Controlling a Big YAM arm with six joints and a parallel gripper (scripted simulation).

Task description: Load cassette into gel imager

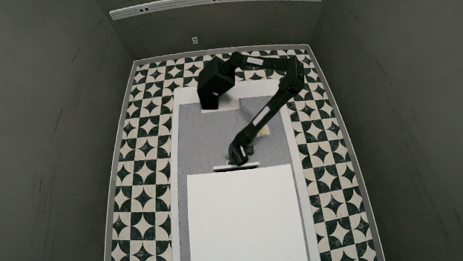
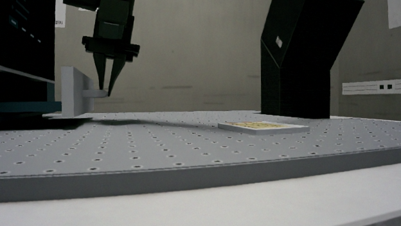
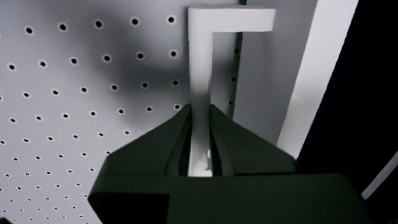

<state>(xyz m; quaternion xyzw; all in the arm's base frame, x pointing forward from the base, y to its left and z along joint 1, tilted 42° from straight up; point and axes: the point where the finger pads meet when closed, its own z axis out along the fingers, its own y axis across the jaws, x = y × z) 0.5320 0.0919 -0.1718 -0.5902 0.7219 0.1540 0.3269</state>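
Cassette FINISHED [image 1: 263, 131] [image 2: 263, 127], a flat pale tile with a yellow face, lies on the perforated grey board [image 1: 200, 144] [image 2: 160, 141] [image 3: 60, 90] that covers much of the white counter [image 1: 175, 148] [image 2: 193, 205]. In the top view it sits nearer the counter's right edge than its left, partly hidden under the arm [image 1: 261, 116]. It is well apart from the gel imager IM [image 1: 245, 211] [image 2: 26, 38], so it is not on the glass.

IM stands upright, its white top reaching down to the lower border of the top view, between the counter's left and right edges. Its drawer is partly out: the exterior view shows the pale drawer front [image 1: 237, 167] [image 2: 67, 91] [image 3: 317, 75] apart from the dark body, with a blue-green drawer side [image 2: 35, 106] between them. The glass and its corner marks cannot be seen.

The gripper [image 1: 239, 157] [image 2: 105, 92] [image 3: 200, 112] points down at the drawer front, its fingers closed on the bar of the pale handle [image 2: 94, 93] [image 3: 200, 75], one on each side. FINISHED is not in its grasp.

Toward the counter's far edge, a dark angular block [image 1: 217, 79] [image 2: 295, 86] stands upright.
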